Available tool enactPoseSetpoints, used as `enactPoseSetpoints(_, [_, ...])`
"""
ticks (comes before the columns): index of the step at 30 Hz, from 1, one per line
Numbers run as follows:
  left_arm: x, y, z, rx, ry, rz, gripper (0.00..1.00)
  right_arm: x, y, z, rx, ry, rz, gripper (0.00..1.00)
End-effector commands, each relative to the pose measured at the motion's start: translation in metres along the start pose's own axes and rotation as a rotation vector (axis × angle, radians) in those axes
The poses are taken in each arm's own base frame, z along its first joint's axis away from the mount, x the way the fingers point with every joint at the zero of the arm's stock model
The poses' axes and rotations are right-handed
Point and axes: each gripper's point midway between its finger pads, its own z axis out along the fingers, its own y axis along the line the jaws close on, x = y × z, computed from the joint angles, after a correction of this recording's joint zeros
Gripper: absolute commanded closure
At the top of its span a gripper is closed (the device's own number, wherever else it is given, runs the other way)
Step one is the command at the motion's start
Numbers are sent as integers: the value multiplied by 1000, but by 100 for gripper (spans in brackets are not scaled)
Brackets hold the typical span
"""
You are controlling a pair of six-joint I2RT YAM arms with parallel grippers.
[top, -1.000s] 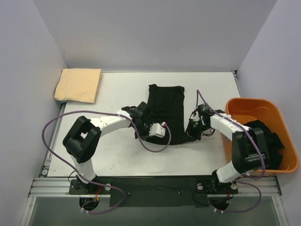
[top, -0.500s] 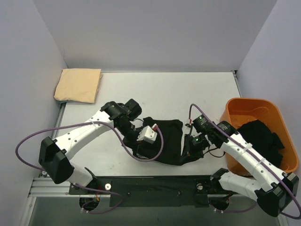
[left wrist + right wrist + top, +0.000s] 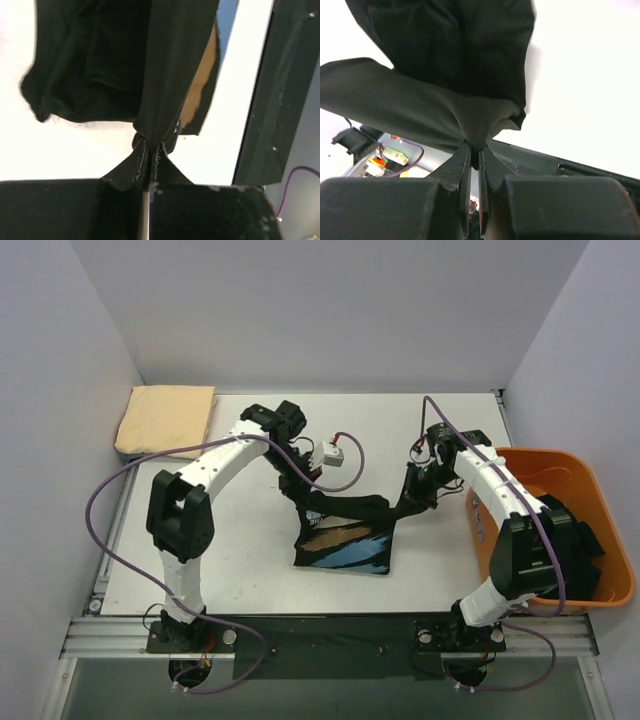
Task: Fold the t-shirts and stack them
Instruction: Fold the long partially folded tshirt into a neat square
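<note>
Top external view: a black cloth t-shirt with a blue, white and tan brush-stroke print (image 3: 345, 538) hangs between the two arms over the middle of the white surface (image 3: 230, 560). Its printed lower part lies on the surface with the print facing up. The left fingers (image 3: 304, 490) pinch one upper corner of the shirt and the right fingers (image 3: 412, 496) pinch the other, so the top edge is stretched between them.

The left wrist view shows the left fingers (image 3: 140, 163) pressed tight together on a gathered fold of black cloth, with tan print showing beyond. The right wrist view shows the right fingers (image 3: 464, 161) clamped the same way on a bunched black corner.

A folded pale yellow-tan t-shirt (image 3: 167, 420) rests at the far left corner, well apart from the arms. At the right edge, an orange plastic bin (image 3: 520, 462) contains a heap of black cloth (image 3: 572, 535).
</note>
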Motion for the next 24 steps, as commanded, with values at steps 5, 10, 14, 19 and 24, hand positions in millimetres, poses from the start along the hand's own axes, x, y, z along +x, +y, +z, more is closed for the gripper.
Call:
enactPoseSetpoints(5, [-19,83,-4,-182,-18,-81,100,-62,-13,21,18,-18,21,100])
enactPoseSetpoints(10, [-11,109,9,-214,21,-115,100,-95,-19,34,38,-42,63,100])
enactPoseSetpoints(14, [-7,126,16,-236,38,-156,99,-111,-20,42,49,-40,72,100])
enactPoseSetpoints(19, [-10,146,18,-294,23,-173,73,-126,-25,51,65,-47,96,82])
enactPoseSetpoints(24, [-25,170,-7,-426,-66,-226,52,-165,-10,33,16,-142,73,61])
